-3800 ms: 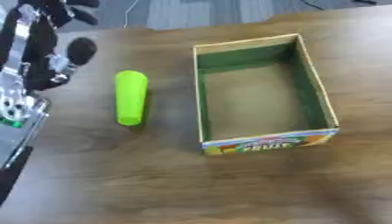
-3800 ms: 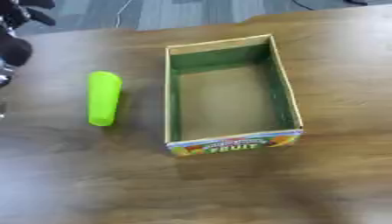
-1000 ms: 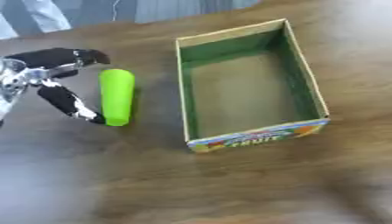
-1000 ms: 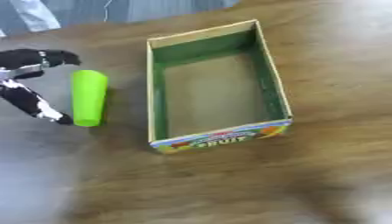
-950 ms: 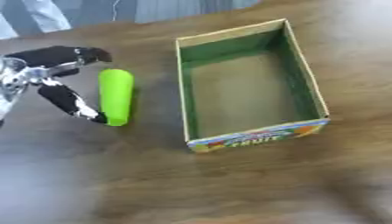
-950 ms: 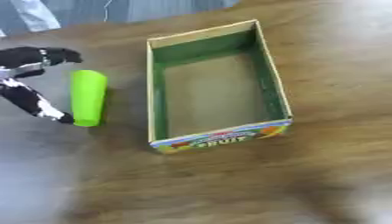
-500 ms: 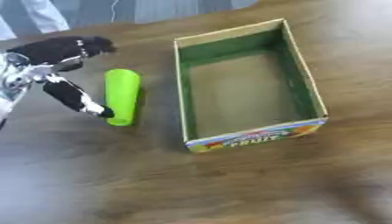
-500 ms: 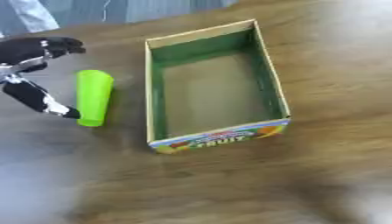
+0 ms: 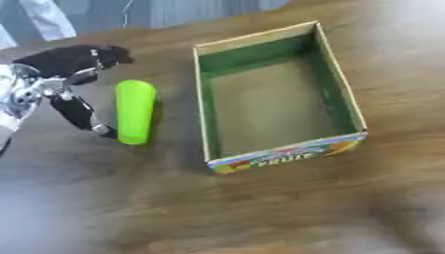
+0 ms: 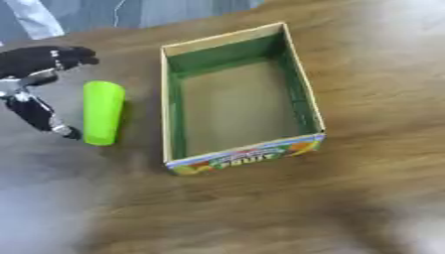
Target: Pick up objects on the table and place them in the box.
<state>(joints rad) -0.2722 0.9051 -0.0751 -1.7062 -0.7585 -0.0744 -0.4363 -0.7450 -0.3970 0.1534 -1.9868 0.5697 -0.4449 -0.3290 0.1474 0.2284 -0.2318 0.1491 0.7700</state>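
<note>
My left hand (image 9: 65,87) is spread beside the green cylinder (image 9: 135,118) lying on the counter (image 9: 260,208); a glancing touch could roll it away.

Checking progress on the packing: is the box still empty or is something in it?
Empty. The box shows only its bare floor, and the green cylinder lies on the table outside it.

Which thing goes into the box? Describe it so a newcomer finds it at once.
Start at the open cardboard box with green inner walls and a fruit label on its near end, standing on the wooden table. To the box's left lies a bright green cylinder on its side, lengthwise alongside it. It is the only loose object there, with the black left hand open beside it.
</note>
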